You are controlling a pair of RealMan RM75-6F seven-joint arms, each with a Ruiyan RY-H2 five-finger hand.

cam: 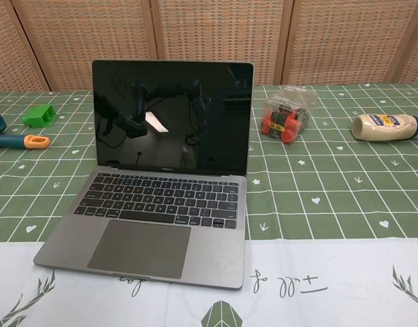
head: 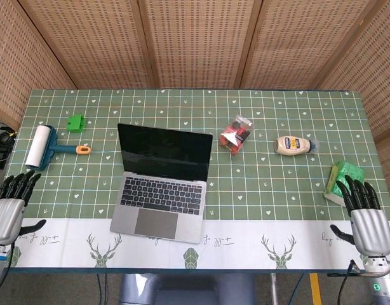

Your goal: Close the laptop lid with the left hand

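Table (head: 290,190): rectangular top under a green checked cloth with small white hearts and a white front band printed with deer. It bears everything listed below.

Laptop (head: 162,190): grey metal, open, dark screen, standing left of the table's middle near the front edge. The lid (cam: 172,116) is raised close to upright. The screen and keyboard face the robot. The long axis runs left to right along the hinge, skewed slightly against the cloth's grid, with the base's near right corner set further forward.

Left hand (head: 7,213): silver back, black fingers, at the table's near left corner, well apart from the laptop. Fingers lie straight and close side by side, thumb out, holding nothing.

Right hand (head: 366,219): same build, at the near right corner. Fingers extended and a little fanned, empty.

Lint roller (head: 41,147): white drum, teal frame, orange-tipped handle, at the left edge.

Sponge (head: 340,181): green block, just beyond the right hand.

Squeeze bottle (head: 294,145): cream-coloured, lying on its side, right of centre.

Clear packet (head: 236,134): red and black contents, behind the laptop's right side.

Green plastic block (head: 75,122): small, far left.

Step in hand, as judged: the reach has just begun. The left hand would do best to travel over and behind the lid's top edge, near its middle, then push forward and down evenly, easing off before the lid meets the keyboard so the base does not slide.
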